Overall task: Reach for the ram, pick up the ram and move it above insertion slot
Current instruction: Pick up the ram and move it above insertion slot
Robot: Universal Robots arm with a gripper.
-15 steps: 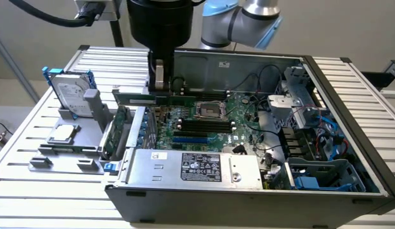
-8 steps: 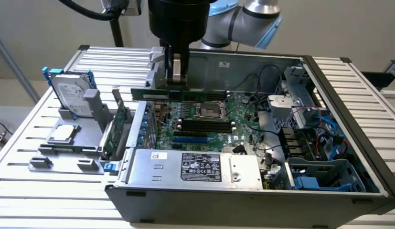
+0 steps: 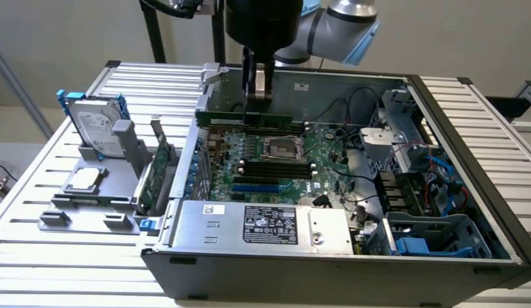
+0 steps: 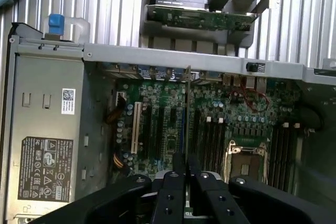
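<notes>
The ram [image 3: 244, 119], a long thin green stick, hangs level in the air over the far part of the open computer's motherboard, with my gripper [image 3: 258, 102] shut on its upper edge near the middle. In the wrist view the ram [image 4: 187, 114] shows edge-on as a thin line running out from between the black fingers [image 4: 169, 198] of the gripper [image 4: 185, 174]. The black memory slots [image 3: 272, 169] lie parallel on the board just nearer than the silver processor socket [image 3: 282, 149]. In the wrist view those slots [image 4: 210, 140] sit right beside the ram's line, and another set [image 4: 282, 150] lies past the socket.
The computer case's walls [image 3: 470, 160] ring the board. A power supply [image 3: 265, 224] fills the near side, and cables and a drive cage [image 3: 436, 234] the exterior view's right. Outside, on the exterior view's left, stand a green expansion card [image 3: 158, 173], a hard drive [image 3: 98, 125] and a holder [image 3: 85, 192].
</notes>
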